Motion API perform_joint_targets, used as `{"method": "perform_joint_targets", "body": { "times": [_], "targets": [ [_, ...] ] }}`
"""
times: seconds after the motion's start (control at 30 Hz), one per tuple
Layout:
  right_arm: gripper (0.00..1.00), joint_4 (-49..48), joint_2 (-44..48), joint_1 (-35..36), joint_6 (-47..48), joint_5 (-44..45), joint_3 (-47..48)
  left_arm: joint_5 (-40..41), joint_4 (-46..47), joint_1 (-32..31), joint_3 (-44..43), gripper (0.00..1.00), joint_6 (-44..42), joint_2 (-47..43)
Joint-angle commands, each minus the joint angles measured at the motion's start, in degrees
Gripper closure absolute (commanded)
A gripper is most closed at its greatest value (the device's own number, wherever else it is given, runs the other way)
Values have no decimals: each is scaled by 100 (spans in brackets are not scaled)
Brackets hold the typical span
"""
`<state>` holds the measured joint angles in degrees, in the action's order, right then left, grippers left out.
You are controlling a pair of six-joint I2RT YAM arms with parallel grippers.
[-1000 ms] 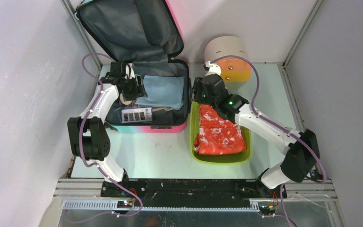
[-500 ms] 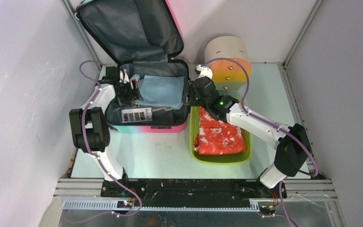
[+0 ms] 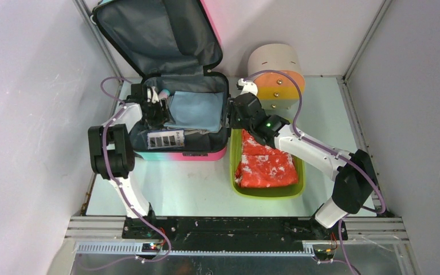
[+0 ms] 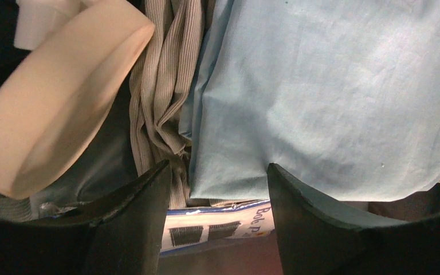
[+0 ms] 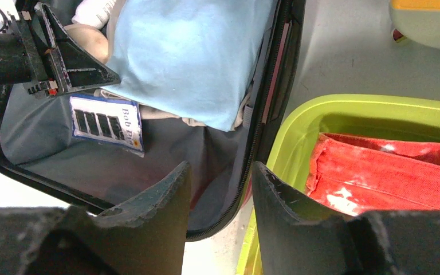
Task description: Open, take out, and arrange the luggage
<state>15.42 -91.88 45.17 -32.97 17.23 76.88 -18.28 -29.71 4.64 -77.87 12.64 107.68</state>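
Note:
The luggage (image 3: pixel 177 154) lies open at the back left, its dark grey lined lid (image 3: pixel 149 34) leaning on the wall. Inside it are a folded light blue cloth (image 4: pixel 332 86), a beige ribbed cloth (image 4: pixel 160 86), a cream rounded piece (image 4: pixel 51 97) and a white printed packet (image 4: pixel 217 226). My left gripper (image 3: pixel 154 109) hangs open inside the luggage, its jaws (image 4: pixel 217 172) astride the blue cloth's near left corner, holding nothing. My right gripper (image 3: pixel 233 114) is open above the luggage's right rim (image 5: pixel 263 114), with the zipper edge showing between its fingers (image 5: pixel 149 217).
A lime-green tray (image 3: pixel 266 193) holding a red-and-white cloth (image 3: pixel 266 163) sits right of the luggage, touching it. A beige cylinder with an orange-yellow face (image 3: pixel 275 69) stands behind the tray. Walls close in at the left, back and right.
My right gripper barely moved, staying at the luggage's right rim. My left gripper moved down inside the luggage, still open.

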Motion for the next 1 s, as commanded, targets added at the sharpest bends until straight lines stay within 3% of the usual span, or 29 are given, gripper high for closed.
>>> {"method": "perform_joint_targets", "body": {
  "times": [0.0, 0.13, 0.27, 0.37, 0.57, 0.7, 0.97],
  "targets": [
    [55, -48, -43, -44, 21, 89, 265, -244, 315, 36, -166, 33, 85, 94],
    [55, -16, -72, -45, 21, 91, 263, -377, 469, 45, -105, 36, 138, 88],
    [55, -8, -115, -51, -17, 58, 258, -507, 512, 45, -130, 45, 162, 19],
    [55, 10, -149, -40, -33, 51, 257, -565, 528, 52, -177, 56, 172, 4],
    [55, 122, -159, -34, -12, 119, 264, -720, 653, 64, -220, 65, 313, -64],
    [55, 126, -201, -51, -22, 84, 258, -705, 677, 71, -227, 63, 319, -153],
    [55, 97, -167, -77, 1, 26, 261, 156, 332, 93, -191, 45, -10, -133]
  ]
}}
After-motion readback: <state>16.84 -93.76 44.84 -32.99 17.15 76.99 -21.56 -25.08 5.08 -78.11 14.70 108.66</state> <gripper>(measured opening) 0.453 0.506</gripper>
